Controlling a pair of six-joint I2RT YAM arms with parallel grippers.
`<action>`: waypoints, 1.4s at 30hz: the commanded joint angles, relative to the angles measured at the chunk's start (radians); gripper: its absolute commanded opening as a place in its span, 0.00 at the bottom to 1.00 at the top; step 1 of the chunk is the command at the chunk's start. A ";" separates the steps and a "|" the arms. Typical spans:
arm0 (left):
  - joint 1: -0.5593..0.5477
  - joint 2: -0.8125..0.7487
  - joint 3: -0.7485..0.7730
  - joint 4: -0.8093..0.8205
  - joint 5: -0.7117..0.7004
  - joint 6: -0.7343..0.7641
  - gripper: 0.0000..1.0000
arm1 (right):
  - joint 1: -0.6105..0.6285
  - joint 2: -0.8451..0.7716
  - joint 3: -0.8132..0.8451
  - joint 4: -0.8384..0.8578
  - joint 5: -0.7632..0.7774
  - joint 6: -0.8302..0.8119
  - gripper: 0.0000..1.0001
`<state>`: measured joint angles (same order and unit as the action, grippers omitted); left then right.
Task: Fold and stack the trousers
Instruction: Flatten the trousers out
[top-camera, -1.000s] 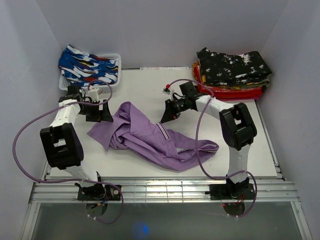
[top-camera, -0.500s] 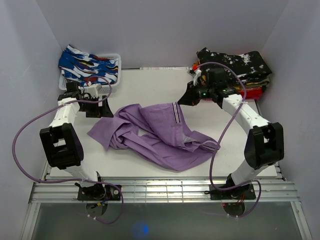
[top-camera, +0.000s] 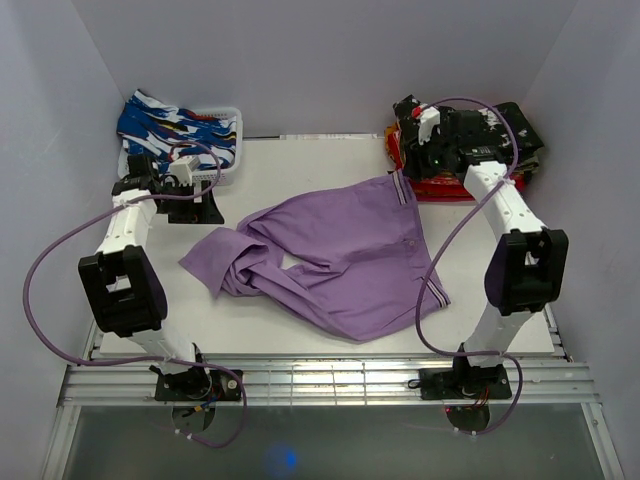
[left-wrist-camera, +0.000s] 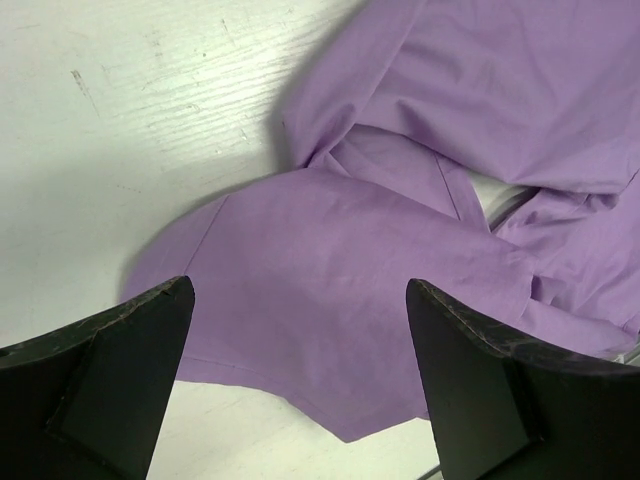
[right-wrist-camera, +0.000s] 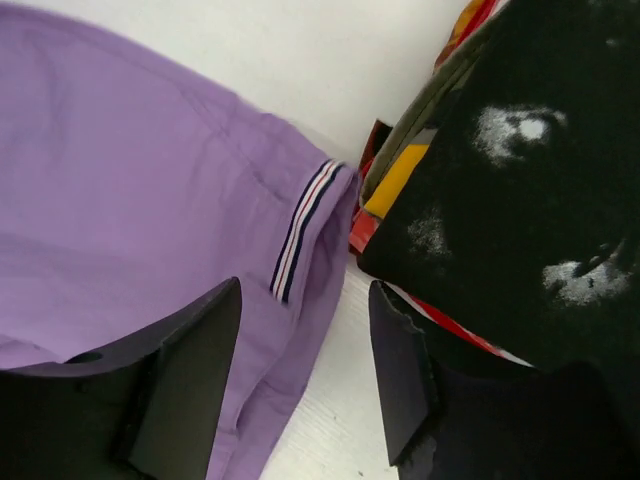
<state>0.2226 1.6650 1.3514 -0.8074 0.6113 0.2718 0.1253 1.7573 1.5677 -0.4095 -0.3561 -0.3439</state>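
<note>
Purple trousers (top-camera: 340, 255) lie spread over the middle of the table, their striped waistband (top-camera: 400, 188) pointing at the back right. In the right wrist view the waistband (right-wrist-camera: 305, 230) lies flat beside the stack of folded trousers (right-wrist-camera: 520, 150). My right gripper (top-camera: 413, 165) hovers just above that waistband corner, and it (right-wrist-camera: 305, 290) is open with nothing gripped. My left gripper (top-camera: 195, 208) is wide open above the table to the left of the trousers. Seen from the left wrist, that gripper (left-wrist-camera: 298, 290) looks down at a crumpled leg (left-wrist-camera: 330, 300).
The stack of folded trousers (top-camera: 470, 140), black patterned on top, sits at the back right corner. A white basket (top-camera: 232, 140) holding a blue patterned garment (top-camera: 170, 130) stands at the back left. White walls close in on both sides.
My right gripper carried the waistband up and back to the right, spreading the trousers out, then opened and let it go beside the stack. The left gripper drew back slightly, still open.
</note>
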 joint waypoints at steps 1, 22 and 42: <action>-0.018 -0.013 0.016 -0.061 -0.008 0.079 0.98 | 0.008 0.019 0.136 -0.234 0.033 -0.105 0.61; -0.048 -0.275 -0.397 -0.075 -0.196 0.346 0.94 | 0.138 -0.137 -0.738 -0.232 0.221 -0.385 0.59; 0.075 -0.163 -0.253 -0.153 -0.139 0.384 0.86 | 0.323 -0.329 -0.387 -0.467 -0.063 -0.362 0.65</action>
<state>0.2771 1.5612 0.9932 -0.9005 0.3489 0.5961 0.4950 1.3842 1.1065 -0.9344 -0.3836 -0.7589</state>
